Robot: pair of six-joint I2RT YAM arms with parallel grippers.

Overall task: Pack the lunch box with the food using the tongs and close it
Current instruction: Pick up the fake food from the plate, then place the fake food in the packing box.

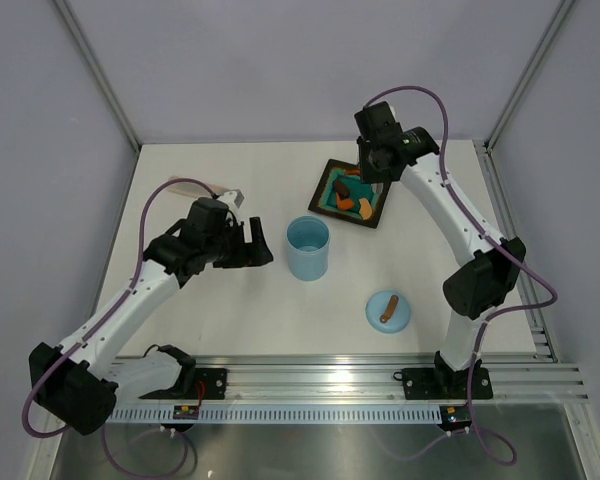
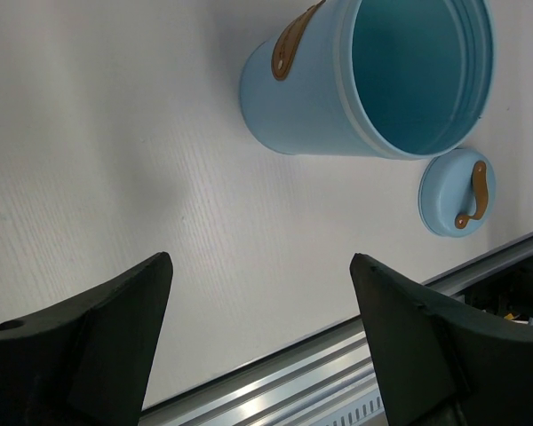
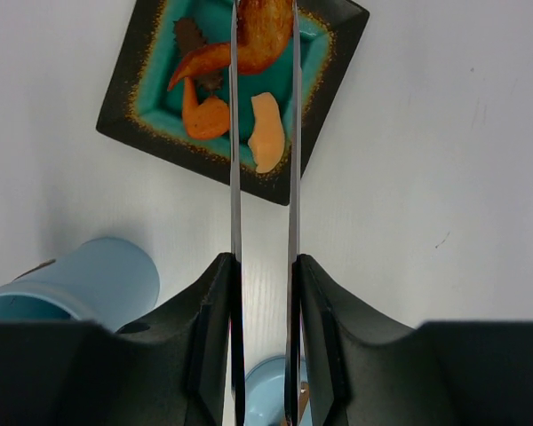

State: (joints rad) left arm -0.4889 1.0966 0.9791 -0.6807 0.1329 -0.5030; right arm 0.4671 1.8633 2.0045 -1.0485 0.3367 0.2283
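Presently the right end effector [image 3: 265, 263] squeezes tongs [image 3: 234, 160], apparently straddling food [image 3: 265, 35] on plate [image 3: 129, 99].

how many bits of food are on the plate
4, all on the plate: a dark brown piece, an orange piece beside it, a pale orange piece, and a browned piece between the arms of the tongs. They may hide more.

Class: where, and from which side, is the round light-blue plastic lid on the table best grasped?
By the brown bar handle on top of the round light-blue plastic lid, from straight above, closing across the bar: the lid lies flat, handle up, rim low on the white table.
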